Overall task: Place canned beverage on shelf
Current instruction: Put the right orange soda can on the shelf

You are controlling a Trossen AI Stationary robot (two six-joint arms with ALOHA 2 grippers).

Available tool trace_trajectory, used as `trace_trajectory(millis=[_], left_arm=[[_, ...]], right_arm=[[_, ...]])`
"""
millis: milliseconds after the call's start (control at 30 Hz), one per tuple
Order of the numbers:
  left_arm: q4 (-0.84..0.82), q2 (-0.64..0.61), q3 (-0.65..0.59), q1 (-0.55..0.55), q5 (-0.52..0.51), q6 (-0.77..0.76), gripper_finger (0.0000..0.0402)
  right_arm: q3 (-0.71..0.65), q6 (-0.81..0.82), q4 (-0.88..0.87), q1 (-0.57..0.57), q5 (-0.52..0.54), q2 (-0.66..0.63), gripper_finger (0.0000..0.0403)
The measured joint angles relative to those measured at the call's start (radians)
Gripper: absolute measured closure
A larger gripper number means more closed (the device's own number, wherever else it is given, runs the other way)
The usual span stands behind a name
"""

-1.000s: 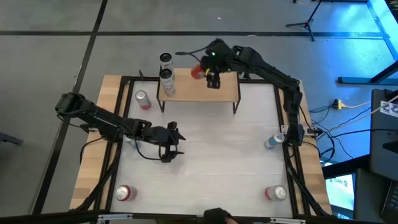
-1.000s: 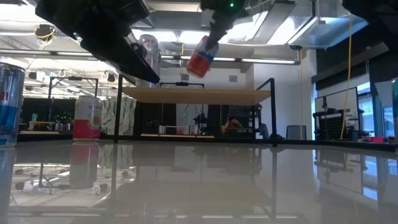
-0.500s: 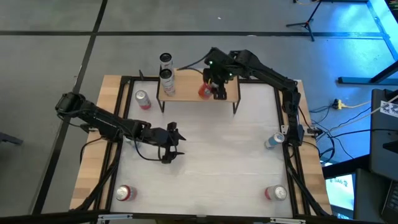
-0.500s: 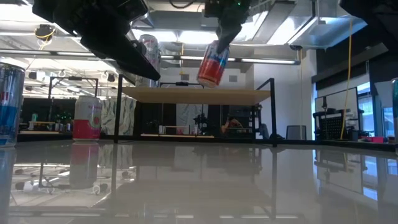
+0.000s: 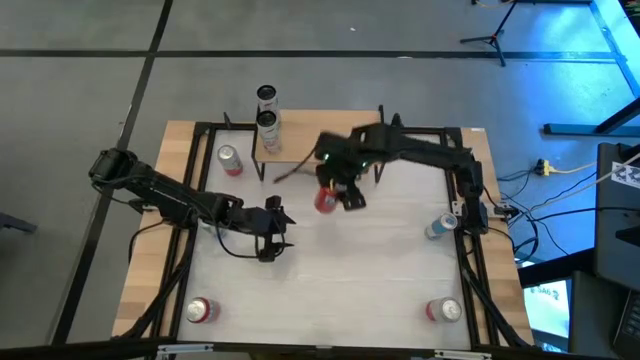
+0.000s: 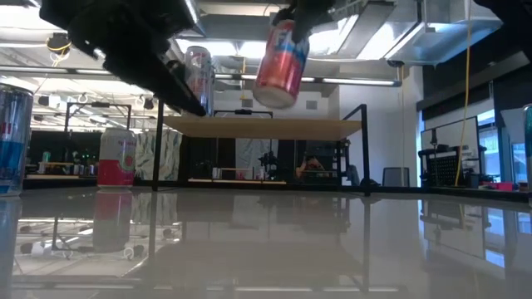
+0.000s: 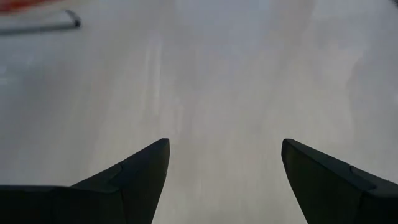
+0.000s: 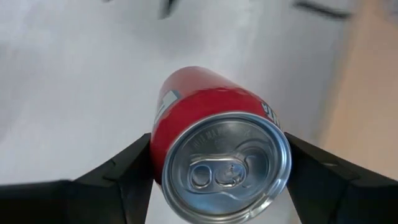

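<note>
Sitting in a lab bay, white counter (image 5: 330,270); right pincer (image 5: 338,193) pinching red can (image 5: 325,200) midair by shelf (image 6: 262,127); left pincer (image 5: 272,232) spread.

White table (image 5: 340,260) with five standing cans (corners, edges) and wooden shelf (image 6: 262,127).

Lighting: we find the high view evenly and brightly lit, with a blue glow over the floor at the far right. Ceiling strip lights (image 6: 249,46) burn bright in the low view; the arms there read as dark silhouettes against them.

Glare and reflection: the glossy table (image 6: 266,241) mirrors the room and a pink can (image 6: 116,158).

Blur: the right arm (image 5: 400,150) smears in the high view; the red can (image 8: 217,155) is sharp at its lid, the surface behind it soft. We find the left wrist view soft throughout.
</note>
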Motion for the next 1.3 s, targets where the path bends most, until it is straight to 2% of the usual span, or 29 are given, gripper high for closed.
trace_trajectory(millis=[200,400,600,767,1300], left_arm=[[-0.085,0.001,0.0,-0.05,-0.087,-0.122,0.0101],[-0.084,0.001,0.0,-0.09,-0.098,-0.177,0.0101],[-0.084,0.001,0.0,-0.112,-0.112,-0.185,0.0101],[-0.084,0.001,0.0,-0.112,-0.112,-0.167,0.0101],[-0.083,0.001,0.0,-0.111,-0.084,-0.117,0.0101]], right_arm=[[-0.194,0.007,0.16,0.016,0.05,0.002,0.0121],[-0.361,0.032,0.303,0.015,0.074,0.003,0.0121],[-0.465,0.079,0.404,0.017,0.071,0.003,0.0114],[-0.504,0.093,0.454,0.016,0.063,0.003,0.0101],[-0.512,0.144,0.492,0.037,0.057,-0.027,0.0096]])
